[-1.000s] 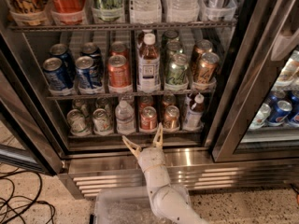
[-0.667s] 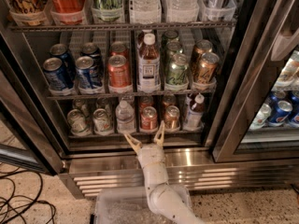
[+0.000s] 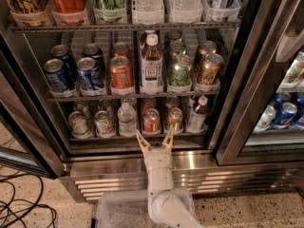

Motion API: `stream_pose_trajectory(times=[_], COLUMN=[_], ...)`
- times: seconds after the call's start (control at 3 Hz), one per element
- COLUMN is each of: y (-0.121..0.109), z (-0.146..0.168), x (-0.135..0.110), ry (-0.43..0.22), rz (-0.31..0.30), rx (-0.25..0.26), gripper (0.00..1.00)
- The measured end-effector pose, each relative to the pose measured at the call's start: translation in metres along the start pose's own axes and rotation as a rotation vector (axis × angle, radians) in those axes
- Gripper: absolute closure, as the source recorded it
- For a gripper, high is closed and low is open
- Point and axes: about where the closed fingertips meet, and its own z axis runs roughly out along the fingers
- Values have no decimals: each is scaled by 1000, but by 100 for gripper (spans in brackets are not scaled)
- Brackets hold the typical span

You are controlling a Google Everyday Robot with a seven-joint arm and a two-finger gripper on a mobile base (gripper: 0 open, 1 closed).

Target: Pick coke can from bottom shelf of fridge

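The coke can [image 3: 151, 121], red with a silver lid, stands on the bottom shelf [image 3: 99, 137] of the fridge [image 3: 237, 103], in the middle lane. A copper-orange can [image 3: 174, 119] stands just right of it. My gripper [image 3: 154, 134] is open, its two cream fingers spread in a V just in front of the shelf's front rail, directly below the coke can in the camera view. The fingertips reach the can's base level but do not enclose it. My white arm [image 3: 159, 184] rises from the bottom of the view.
On the bottom shelf, a water bottle [image 3: 127, 119] stands left of the coke can, silver-green cans [image 3: 90, 124] further left, a tea bottle [image 3: 197, 114] at the right. The louvred steel base [image 3: 109, 182] is below. The door frame [image 3: 244, 80] stands right. Cables [image 3: 21, 203] lie on the floor at left.
My gripper has moved a little to the right and forward toward the shelf, now centred under the coke can. It stays open. The cans have not moved.
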Motion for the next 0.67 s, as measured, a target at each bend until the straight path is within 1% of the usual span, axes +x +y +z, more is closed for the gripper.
stream_pose_trajectory(times=[0.33, 0.67], y=[-3, 8], z=[-18, -49], x=[0, 0], ry=[62, 144], rz=[7, 41], rx=[-16, -78], gripper=[22, 22])
